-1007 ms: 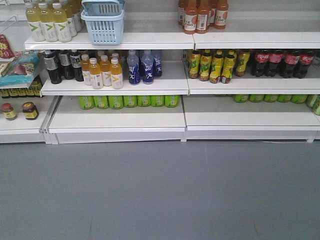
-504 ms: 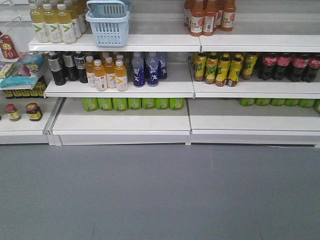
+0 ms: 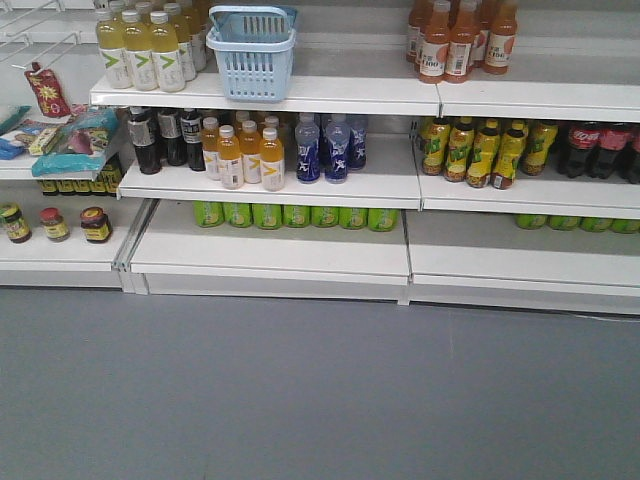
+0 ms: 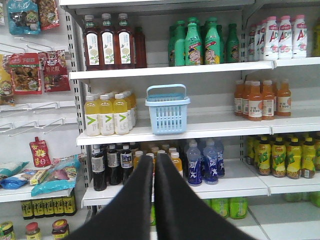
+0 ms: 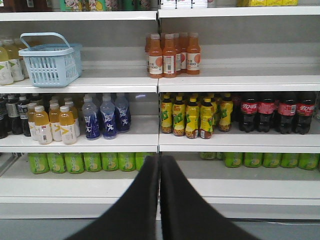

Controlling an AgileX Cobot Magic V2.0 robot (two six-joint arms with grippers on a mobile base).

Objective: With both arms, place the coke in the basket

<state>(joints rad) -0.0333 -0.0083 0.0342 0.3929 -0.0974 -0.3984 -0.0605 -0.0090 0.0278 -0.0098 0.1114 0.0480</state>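
Observation:
The coke bottles (image 3: 600, 148), dark with red labels, stand in a row at the right end of the middle shelf, also in the right wrist view (image 5: 272, 112). The light blue basket (image 3: 252, 52) sits on the shelf above, left of centre, empty as far as I can see; it also shows in both wrist views (image 4: 167, 109) (image 5: 50, 61). My left gripper (image 4: 154, 156) is shut on nothing, well back from the shelves. Over the floor my right gripper (image 5: 160, 157) is likewise shut and empty. Neither gripper appears in the front view.
The white shelf rack (image 3: 300, 180) holds orange juice bottles (image 3: 245, 155), blue bottles (image 3: 330, 148), yellow-green bottles (image 3: 480, 150) and green cans (image 3: 295, 215). Jars (image 3: 55, 224) and snack bags (image 3: 75, 140) sit at the left. Grey floor (image 3: 320, 390) lies in front.
The whole shelf has slid right and slightly down in the front view, so the coke bottles now sit at the right edge of that frame. No object on the shelves has moved.

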